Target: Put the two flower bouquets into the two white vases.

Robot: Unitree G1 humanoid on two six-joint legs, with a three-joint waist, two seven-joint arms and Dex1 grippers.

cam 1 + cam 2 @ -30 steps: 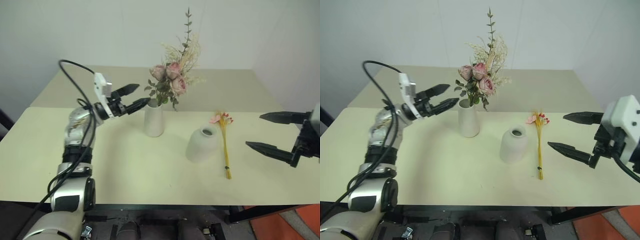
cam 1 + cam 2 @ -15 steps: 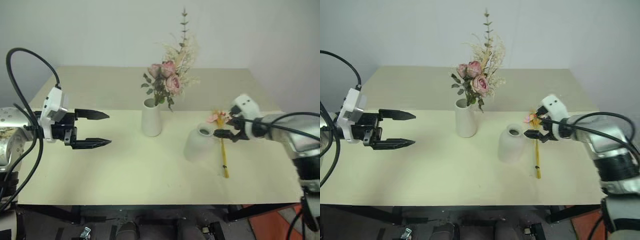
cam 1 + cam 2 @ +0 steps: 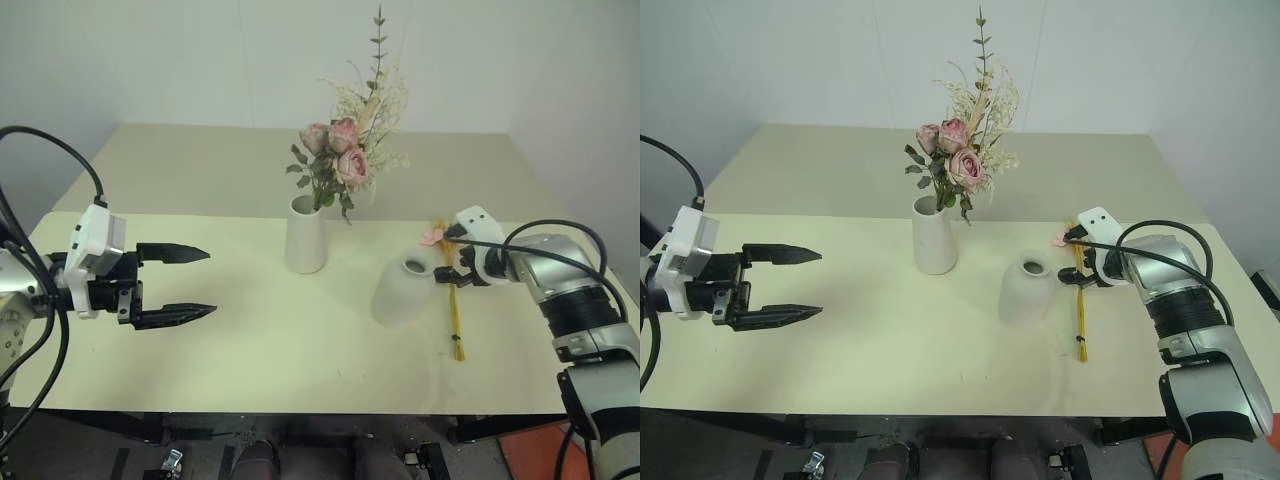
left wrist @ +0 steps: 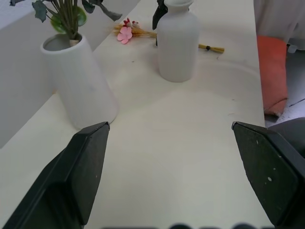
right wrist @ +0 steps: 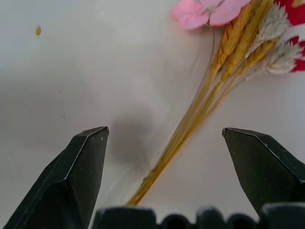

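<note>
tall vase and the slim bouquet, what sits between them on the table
The round vase stands between the tall vase and the slim bouquet, seen in both eye views.

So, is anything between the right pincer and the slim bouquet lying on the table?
Nothing visible. The right pincer is open directly above the slim bouquet, its yellow stalks lying between the two fingers.

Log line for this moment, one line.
rose bouquet: in tall vase | slim bouquet: on table | round vase: empty | right gripper: open over slim bouquet | left gripper: open, idle
</note>
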